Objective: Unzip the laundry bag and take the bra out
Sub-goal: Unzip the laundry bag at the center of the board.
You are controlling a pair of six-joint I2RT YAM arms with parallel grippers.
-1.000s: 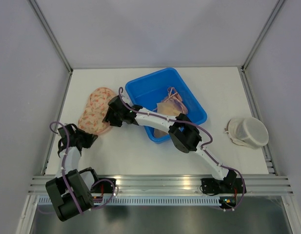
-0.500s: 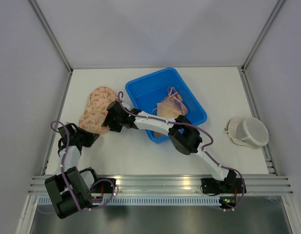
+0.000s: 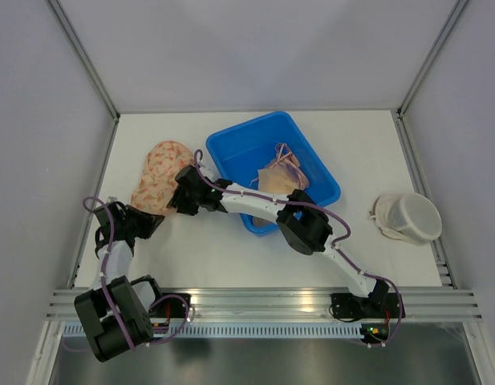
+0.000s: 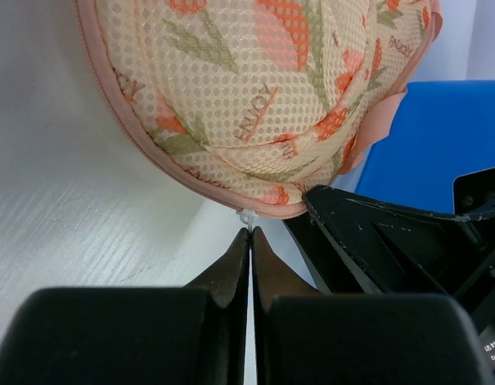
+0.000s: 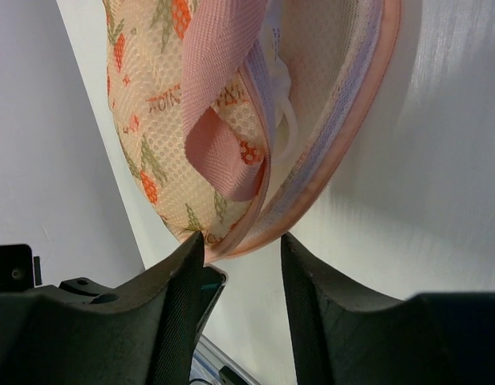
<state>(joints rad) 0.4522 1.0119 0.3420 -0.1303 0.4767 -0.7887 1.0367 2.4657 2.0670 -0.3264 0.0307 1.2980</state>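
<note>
left gripper closed, tips at zip pull | right gripper parted astride bag rim | top view shows neither

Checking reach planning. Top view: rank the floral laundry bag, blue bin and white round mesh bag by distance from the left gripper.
1. floral laundry bag: directly at the left gripper tips, left side of the table.
2. blue bin: mid-table, to the right.
3. white round mesh bag: far right edge.

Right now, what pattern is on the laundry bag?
The laundry bag is cream mesh with orange flowers, green leaves, pink edging; left wrist view best.
</note>
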